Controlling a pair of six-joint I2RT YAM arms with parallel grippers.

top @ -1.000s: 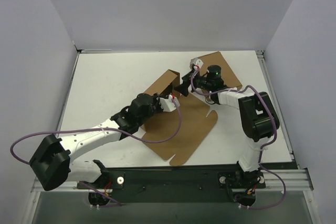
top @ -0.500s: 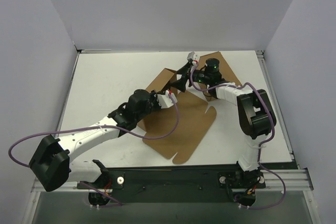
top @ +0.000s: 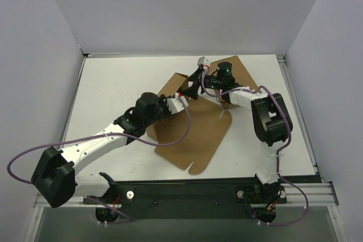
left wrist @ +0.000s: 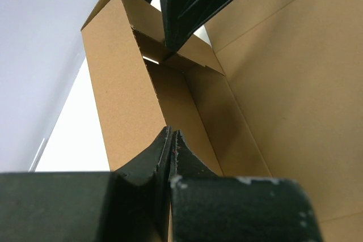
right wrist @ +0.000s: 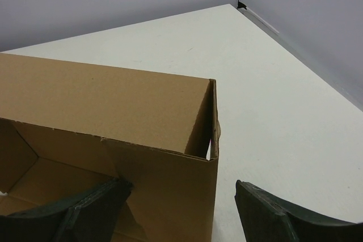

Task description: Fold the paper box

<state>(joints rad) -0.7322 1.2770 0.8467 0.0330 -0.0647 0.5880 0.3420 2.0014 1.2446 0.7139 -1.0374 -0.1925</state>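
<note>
The paper box [top: 198, 128] is a brown cardboard sheet lying flat on the white table, with one side wall [top: 173, 86] folded upright at its far left end. My left gripper [top: 180, 98] is shut, pinching the upper edge of that upright wall [left wrist: 119, 94], with its tips [left wrist: 171, 134] pressed together. My right gripper [top: 195, 86] is open and straddles the wall's corner [right wrist: 210, 140]: one finger [right wrist: 85, 208] is inside the box, the other [right wrist: 283, 219] outside. In the left wrist view the right gripper's fingers [left wrist: 187, 4] straddle the end flap.
The white table [top: 113, 89] is enclosed by grey walls at the back and both sides. Purple cables [top: 187, 123] loop from both arms over the cardboard. A broad flap [top: 244, 75] lies under the right arm.
Both grippers and the raised wall have moved left and a little farther back. The flat sheet slid and turned with them. The right arm has stretched further left.
</note>
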